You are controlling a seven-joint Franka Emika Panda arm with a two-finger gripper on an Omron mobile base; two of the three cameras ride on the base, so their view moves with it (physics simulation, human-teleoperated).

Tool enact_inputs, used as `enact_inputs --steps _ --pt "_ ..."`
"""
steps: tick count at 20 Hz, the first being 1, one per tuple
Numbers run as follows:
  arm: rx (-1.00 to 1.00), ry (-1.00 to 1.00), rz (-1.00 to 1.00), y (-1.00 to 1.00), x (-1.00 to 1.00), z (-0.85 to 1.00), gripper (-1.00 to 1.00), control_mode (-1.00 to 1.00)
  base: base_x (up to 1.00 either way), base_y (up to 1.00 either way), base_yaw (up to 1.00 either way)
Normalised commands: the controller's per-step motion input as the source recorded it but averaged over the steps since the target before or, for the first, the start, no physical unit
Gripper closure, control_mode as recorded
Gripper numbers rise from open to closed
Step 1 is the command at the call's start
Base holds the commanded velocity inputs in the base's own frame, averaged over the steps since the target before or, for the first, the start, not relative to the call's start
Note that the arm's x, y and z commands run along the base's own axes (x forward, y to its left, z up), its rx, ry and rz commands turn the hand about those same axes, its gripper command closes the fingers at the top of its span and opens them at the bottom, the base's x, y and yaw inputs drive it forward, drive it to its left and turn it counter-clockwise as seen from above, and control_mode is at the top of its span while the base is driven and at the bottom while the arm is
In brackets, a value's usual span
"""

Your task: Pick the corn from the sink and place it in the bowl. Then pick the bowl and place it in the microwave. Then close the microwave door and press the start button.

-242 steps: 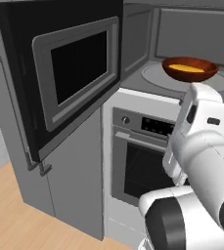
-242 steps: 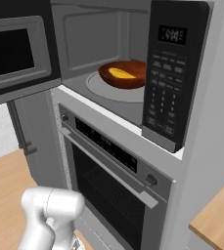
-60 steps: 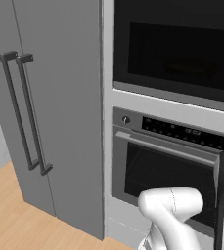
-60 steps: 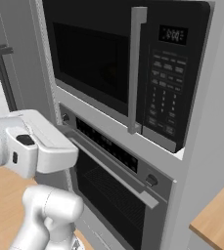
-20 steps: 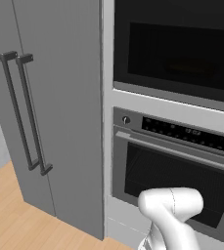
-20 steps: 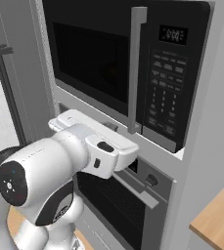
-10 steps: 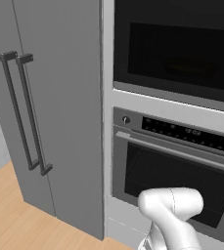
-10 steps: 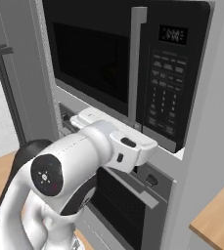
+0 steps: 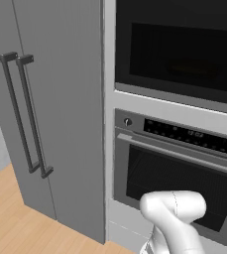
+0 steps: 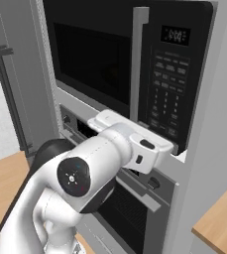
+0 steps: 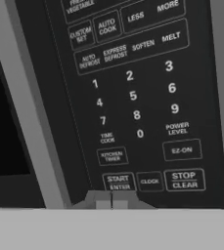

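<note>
**My pincer at the START button**

My pincer sits right under the START/ENTER button, its two tips pressed together with no gap between them, holding nothing. From my hand camera the black keypad spreads before me: number keys, CLOCK and STOP/CLEAR to the right of START, POWER LEVEL above them.

From the right base camera, my white arm reaches up to the lower edge of the microwave, just below its control panel. The microwave door is shut, its grey vertical handle beside the panel. Corn and bowl lie hidden behind the dark glass. The oven sits below, and the tall grey cabinet stands to the left.
</note>
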Motion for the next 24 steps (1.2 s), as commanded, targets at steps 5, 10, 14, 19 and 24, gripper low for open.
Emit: enact_inputs --steps 5,10,14,19,24 --pt "0.0 0.0 0.0 -0.06 0.19 -0.08 1.0 -1.0 0.0 0.0 0.0" --pt "0.0 0.0 0.0 -0.03 0.17 -0.1 1.0 -1.0 0.0 0.0 0.0" --pt "0.0 0.07 0.0 -0.02 0.23 -0.09 1.0 -1.0 0.0 0.0 0.0" --pt "0.0 0.0 0.02 -0.18 0.14 -0.07 1.0 -1.0 0.0 0.0 0.0" --pt "0.01 0.0 0.11 -0.35 0.08 -0.03 1.0 -1.0 0.0 0.0 0.0"
